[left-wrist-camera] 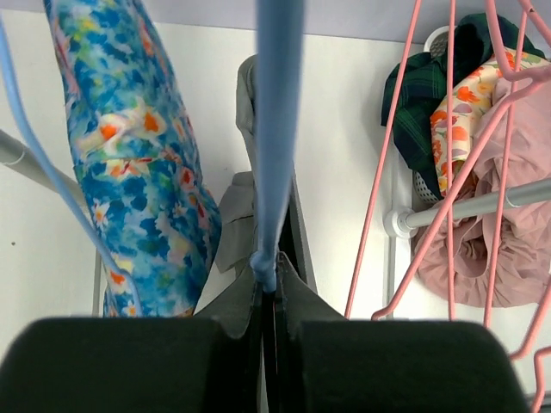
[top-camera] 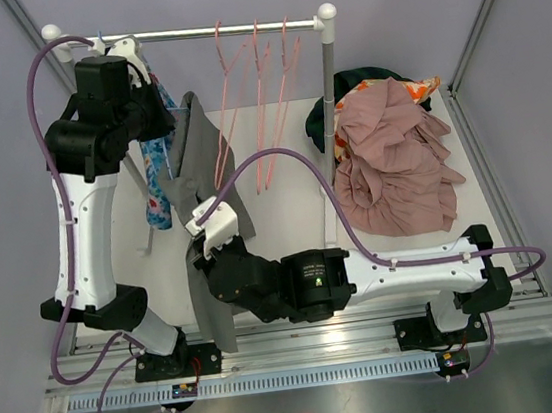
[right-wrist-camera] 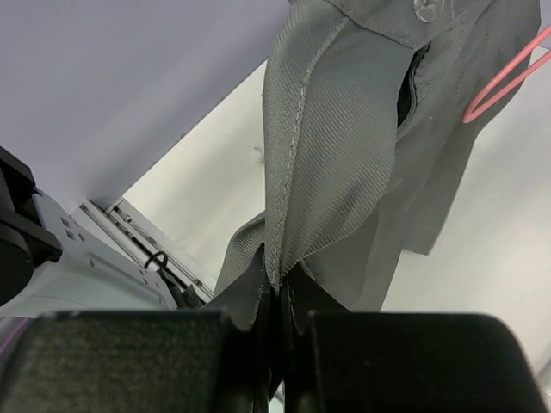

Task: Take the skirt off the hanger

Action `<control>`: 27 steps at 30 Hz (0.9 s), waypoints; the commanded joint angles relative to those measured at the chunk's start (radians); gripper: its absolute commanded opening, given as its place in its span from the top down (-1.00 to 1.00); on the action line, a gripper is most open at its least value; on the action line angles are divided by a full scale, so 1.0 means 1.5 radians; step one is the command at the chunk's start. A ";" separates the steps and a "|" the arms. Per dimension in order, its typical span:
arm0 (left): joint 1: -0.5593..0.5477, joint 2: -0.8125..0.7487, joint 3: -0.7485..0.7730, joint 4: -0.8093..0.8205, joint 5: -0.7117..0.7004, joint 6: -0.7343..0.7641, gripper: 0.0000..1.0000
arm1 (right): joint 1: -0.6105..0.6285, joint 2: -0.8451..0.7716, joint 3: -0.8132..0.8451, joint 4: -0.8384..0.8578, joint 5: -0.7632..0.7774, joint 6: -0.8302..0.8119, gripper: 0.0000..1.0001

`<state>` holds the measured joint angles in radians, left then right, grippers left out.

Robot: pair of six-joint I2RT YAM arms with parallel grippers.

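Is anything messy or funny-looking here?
Yes. The grey skirt is stretched slantwise: the left gripper pinches its blue hanger, the right gripper pinches the cloth lower down. Pink clothes lie heaped beside the rack, not hung.

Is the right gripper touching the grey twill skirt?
Touching. The right wrist view shows the right gripper shut, pinching a fold of the grey twill skirt.

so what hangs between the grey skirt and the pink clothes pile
Empty pink hangers on the rail, plus the rack's upright post, in the top view.
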<state>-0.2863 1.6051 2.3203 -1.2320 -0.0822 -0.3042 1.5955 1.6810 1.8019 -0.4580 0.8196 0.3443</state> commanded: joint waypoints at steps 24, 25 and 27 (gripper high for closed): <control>0.128 0.136 0.154 0.366 -0.105 0.056 1.00 | 0.326 0.071 -0.045 -0.193 0.024 0.169 1.00; 0.128 0.133 0.147 0.363 -0.103 0.052 1.00 | 0.326 0.067 -0.047 -0.201 0.030 0.174 1.00; 0.127 0.107 0.111 0.364 -0.087 0.044 1.00 | 0.327 0.062 -0.055 -0.202 0.048 0.185 1.00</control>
<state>-0.1467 1.7897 2.4756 -1.5337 -0.0235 -0.2054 1.9846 1.8084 1.6497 -0.7666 0.9962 0.5377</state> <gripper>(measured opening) 0.031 0.055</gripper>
